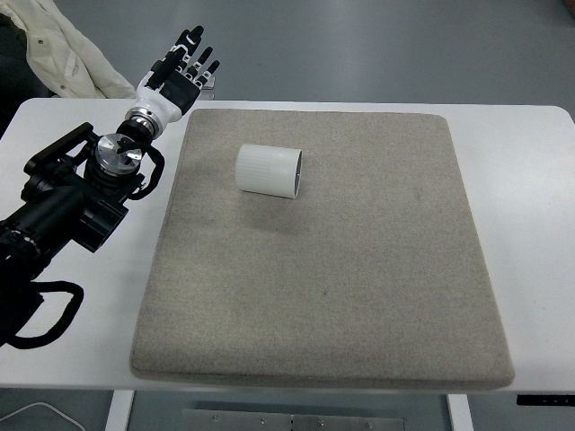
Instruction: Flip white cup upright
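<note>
**White cup lying on its side on the mat**

The white cup (269, 171) lies tipped over on its side in the far left part of the mat (359, 296), its round body pointing across the picture. It is a short, stout cylinder with fine ribs running along its wall, matte and plain. Its right-hand end shows a smooth round edge; whether that end is the mouth or the base I cannot tell from here.

The mat is a big, roughly square pad of coarse grey-beige felt with rounded corners and a soft, thick rim. It covers most of the white table (530, 224), whose smooth top shows as a border on the left, right and far sides.

The left hand (182, 67) hangs over the table's far left corner, well apart from the cup, its black and white fingers (191, 40) spread out and holding nothing. Its black jointed arm (67, 193) runs back to the left edge, with a shiny metal wrist joint.

A pale garment (67, 54) lies beyond the table at the far left.
</note>
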Tool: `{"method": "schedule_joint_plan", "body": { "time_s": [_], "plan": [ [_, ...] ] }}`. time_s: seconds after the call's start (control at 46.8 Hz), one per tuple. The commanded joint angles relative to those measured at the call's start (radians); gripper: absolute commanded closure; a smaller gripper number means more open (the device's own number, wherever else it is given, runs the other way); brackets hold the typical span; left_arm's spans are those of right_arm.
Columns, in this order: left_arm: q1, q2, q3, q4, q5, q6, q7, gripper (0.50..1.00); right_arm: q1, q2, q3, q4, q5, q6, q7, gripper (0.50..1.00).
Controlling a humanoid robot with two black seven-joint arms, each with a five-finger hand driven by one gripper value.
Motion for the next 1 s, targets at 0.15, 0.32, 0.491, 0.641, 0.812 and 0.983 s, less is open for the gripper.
{"method": "schedule_joint_plan", "body": {
  "time_s": [0.15,0.32,0.491,0.641,0.812,0.983],
  "plan": [
    [0.000,0.000,0.002,0.003,0.000,-0.001,0.000,0.500,0.000,0.000,0.000,0.000,0.000,0.000,0.000,0.570],
    [-0.005,0.000,-0.003,0.005,-0.005,-0.009,0.000,0.500,0.000,0.000,0.000,-0.001,0.000,0.000,0.000,0.570],
    [-0.002,0.002,0.003,0.005,0.000,-0.023,0.002,0.500,0.000,0.000,0.000,0.000,0.000,0.000,0.000,0.570],
    [-0.005,0.014,0.012,0.006,0.002,-0.044,0.009,0.500,0.000,0.000,0.000,-0.001,0.000,0.000,0.000,0.570],
    [-0.003,0.020,0.014,0.005,0.018,-0.083,0.008,0.500,0.000,0.000,0.000,-0.001,0.000,0.000,0.000,0.570],
    [-0.006,0.015,0.014,-0.006,0.214,-0.083,0.006,0.500,0.000,0.000,0.000,0.000,0.000,0.000,0.000,0.570]
  ]
}}
